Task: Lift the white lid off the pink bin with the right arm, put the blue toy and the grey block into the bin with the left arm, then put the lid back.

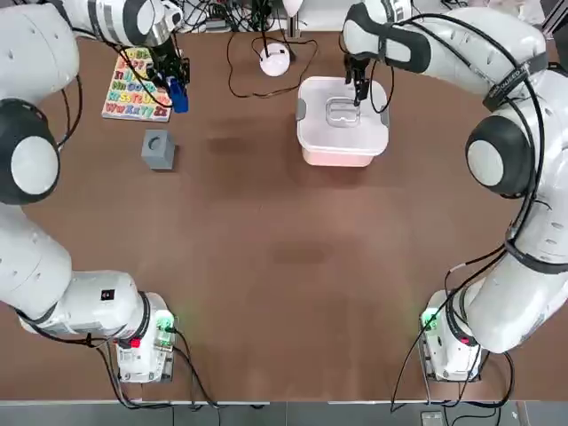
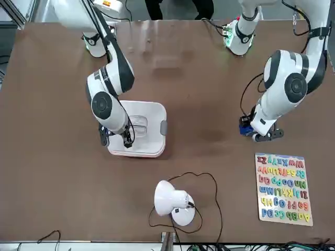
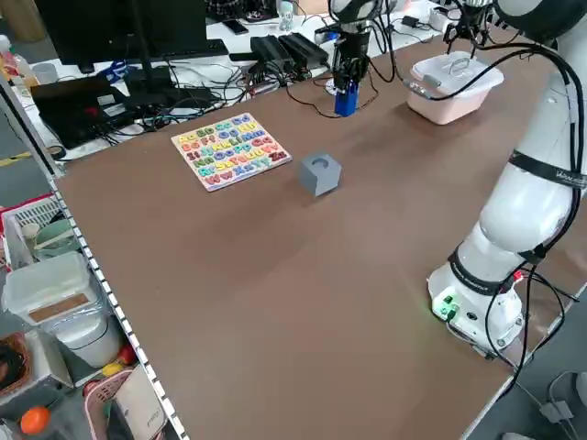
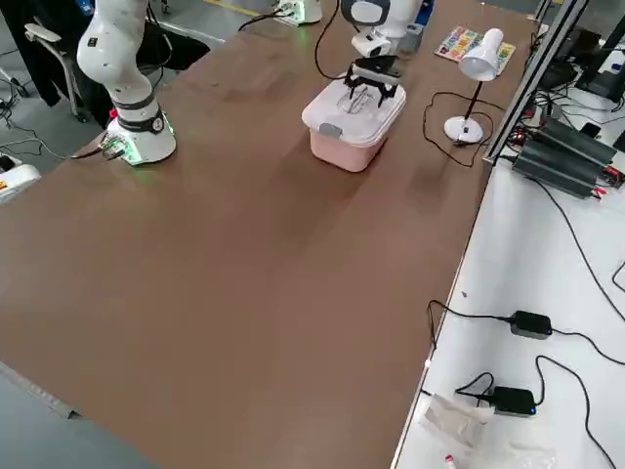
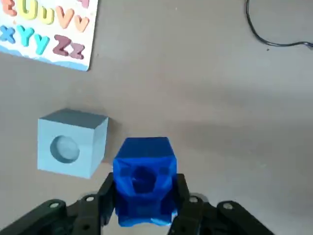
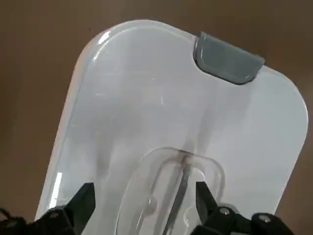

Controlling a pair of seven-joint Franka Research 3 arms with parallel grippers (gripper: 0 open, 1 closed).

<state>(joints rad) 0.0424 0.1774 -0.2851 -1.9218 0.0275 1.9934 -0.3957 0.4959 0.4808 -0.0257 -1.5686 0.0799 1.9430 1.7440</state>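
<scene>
Left pincer [image 5: 144, 215] pinching blue toy [image 5: 145, 180], raised off bench [image 1: 293, 266]; grey block [image 1: 158, 149] to my left. Right pincer [image 6: 142, 205] spread above white lid [image 1: 342, 111], on pink bin [image 1: 337, 158]

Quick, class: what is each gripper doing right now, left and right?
Left gripper: shut on the blue toy, lifted clear of the table.
Right gripper: open, poised over the white lid's recessed handle, holding nothing.
</scene>
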